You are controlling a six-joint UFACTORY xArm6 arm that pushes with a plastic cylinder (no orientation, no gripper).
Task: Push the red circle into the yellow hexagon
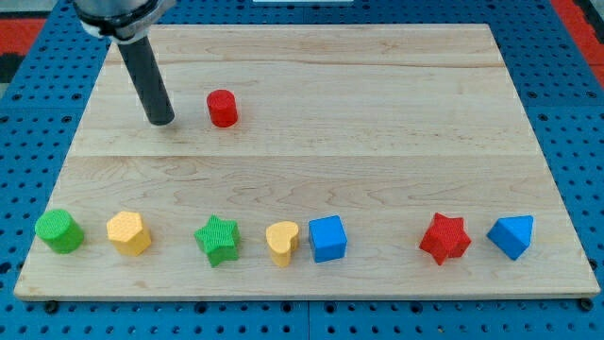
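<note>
The red circle (223,109) stands on the wooden board in the upper left part of the view. The yellow hexagon (128,232) sits in the bottom row near the view's left, well below the red circle. My tip (162,120) rests on the board just to the left of the red circle, with a small gap between them.
The bottom row holds, from left to right, a green circle (59,231), the yellow hexagon, a green star (218,239), a yellow heart (281,243), a blue cube (327,238), a red star (444,238) and a blue triangle (512,236). The board's edge (302,297) runs below them.
</note>
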